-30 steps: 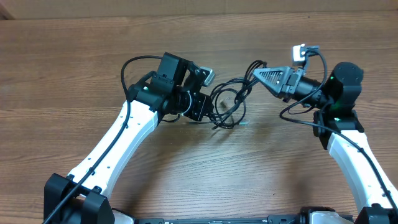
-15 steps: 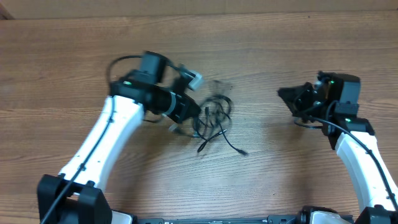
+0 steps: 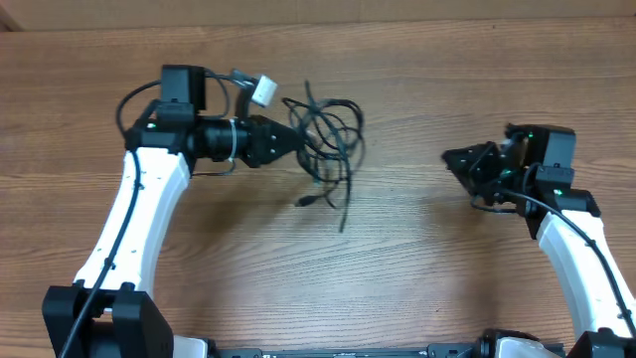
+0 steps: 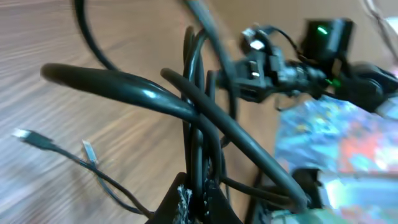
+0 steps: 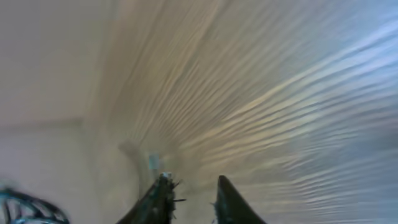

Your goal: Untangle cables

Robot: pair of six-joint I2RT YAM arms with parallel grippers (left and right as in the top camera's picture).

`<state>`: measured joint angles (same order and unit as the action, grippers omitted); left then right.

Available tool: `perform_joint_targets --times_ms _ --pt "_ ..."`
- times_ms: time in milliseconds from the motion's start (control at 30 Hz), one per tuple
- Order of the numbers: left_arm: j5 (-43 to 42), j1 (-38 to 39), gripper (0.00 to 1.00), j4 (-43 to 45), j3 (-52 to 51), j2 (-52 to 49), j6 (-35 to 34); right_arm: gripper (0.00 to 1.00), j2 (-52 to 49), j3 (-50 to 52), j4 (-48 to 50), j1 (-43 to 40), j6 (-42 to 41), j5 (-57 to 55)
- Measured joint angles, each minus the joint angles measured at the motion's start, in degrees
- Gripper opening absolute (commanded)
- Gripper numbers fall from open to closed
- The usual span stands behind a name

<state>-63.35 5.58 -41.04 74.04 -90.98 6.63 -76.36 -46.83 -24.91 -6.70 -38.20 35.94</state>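
Left claw (image 3: 297,140) clamps tangled thin black cables (image 3: 334,123) over the brown wooden counter (image 3: 397,264), well apart from the slightly parted, empty right claw (image 3: 450,159).

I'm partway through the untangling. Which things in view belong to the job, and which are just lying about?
Belongs to the job:
- cables, one tangled bunch with loose ends hanging
- left gripper, shut on the bunch
- right gripper, open, holding nothing

Not part of it:
- table
- white connector on the left arm's own wiring
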Motion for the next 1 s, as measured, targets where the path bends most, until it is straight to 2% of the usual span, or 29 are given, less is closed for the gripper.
perform_joint_targets --times_ms 267,467,567,633,667,867,1000 --pt "1.3 7.8 0.04 0.3 0.0 0.0 3.2 0.47 0.0 0.0 3.6 9.4 9.9 10.4" --pt "2.7 8.7 0.04 0.3 0.0 0.0 3.9 0.45 0.0 0.0 12.7 13.4 11.4 11.8" --pt "2.8 8.7 0.04 0.3 0.0 0.0 4.1 0.26 0.0 0.0 15.2 14.3 10.9 12.2" --pt "2.8 8.7 0.04 0.3 0.0 0.0 4.1 0.09 0.0 0.0 16.3 14.9 10.6 12.8" --pt "2.9 8.7 0.04 0.4 0.0 0.0 4.1 0.06 0.0 0.0 16.4 15.1 10.4 12.9" --pt "1.9 8.4 0.08 3.3 0.0 0.0 2.4 0.04 0.0 0.0 9.3 15.8 6.8 6.3" --pt "-5.4 5.2 0.09 10.2 0.2 0.0 -0.3 0.04 0.2 -0.1 3.1 16.2 4.6 -2.0"
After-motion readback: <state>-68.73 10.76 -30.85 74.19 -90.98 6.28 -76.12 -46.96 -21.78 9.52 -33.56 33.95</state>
